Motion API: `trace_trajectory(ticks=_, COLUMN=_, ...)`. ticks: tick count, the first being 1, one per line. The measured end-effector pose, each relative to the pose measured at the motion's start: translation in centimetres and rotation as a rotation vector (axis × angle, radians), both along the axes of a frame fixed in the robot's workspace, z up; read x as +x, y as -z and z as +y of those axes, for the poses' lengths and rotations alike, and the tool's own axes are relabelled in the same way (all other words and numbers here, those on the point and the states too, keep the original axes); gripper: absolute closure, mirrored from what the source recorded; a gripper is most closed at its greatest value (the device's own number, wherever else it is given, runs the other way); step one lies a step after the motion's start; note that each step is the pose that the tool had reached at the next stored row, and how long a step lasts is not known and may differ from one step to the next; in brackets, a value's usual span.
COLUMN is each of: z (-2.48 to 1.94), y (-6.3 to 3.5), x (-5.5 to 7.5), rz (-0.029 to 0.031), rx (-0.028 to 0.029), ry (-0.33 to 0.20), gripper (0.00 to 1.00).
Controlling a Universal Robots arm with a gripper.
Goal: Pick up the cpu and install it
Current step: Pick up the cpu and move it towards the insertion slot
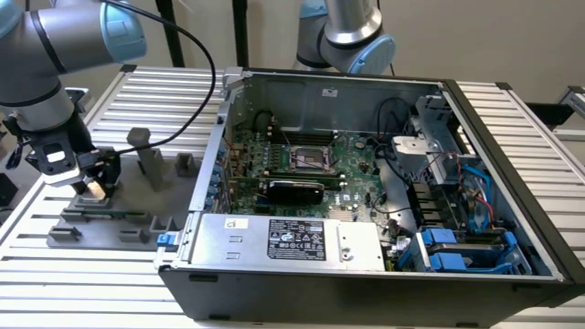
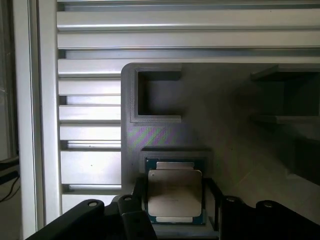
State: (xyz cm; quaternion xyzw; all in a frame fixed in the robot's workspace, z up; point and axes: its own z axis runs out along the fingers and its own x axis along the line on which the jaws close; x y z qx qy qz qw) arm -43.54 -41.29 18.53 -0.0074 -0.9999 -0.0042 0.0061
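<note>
On the fixture at the exterior view's left, the cpu lay nested, not yet lifted. The end effector straddled it, released. The socket looked empty, so installing remained.

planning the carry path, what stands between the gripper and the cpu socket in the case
In the exterior view, upright grey fixture blocks and the case's side wall stand between the gripper and the socket.
</note>
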Motion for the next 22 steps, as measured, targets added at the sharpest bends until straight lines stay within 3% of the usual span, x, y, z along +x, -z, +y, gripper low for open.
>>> trace_trajectory(ticks=1, z=0.0, y=0.0, x=0.0, rz=0.0001, rx=0.0, ry=0.0, gripper=0.46)
trace_trajectory(ticks=7, z=0.0, y=-0.04, x=0.0, rz=-0.0002, rx=0.0002, ry=0.0, gripper=0.46)
trace_trajectory(ticks=12, z=0.0, y=-0.72, x=0.0, rz=0.0001, rx=0.0, ry=0.0, gripper=0.46)
trace_trajectory(ticks=16, z=0.0, y=-1.82, x=0.0, rz=0.0, rx=0.0, ry=0.0, gripper=0.46)
trace_trajectory(ticks=22, z=0.0, y=-4.48, x=0.0, rz=0.0, rx=0.0001, ry=0.0, gripper=0.46)
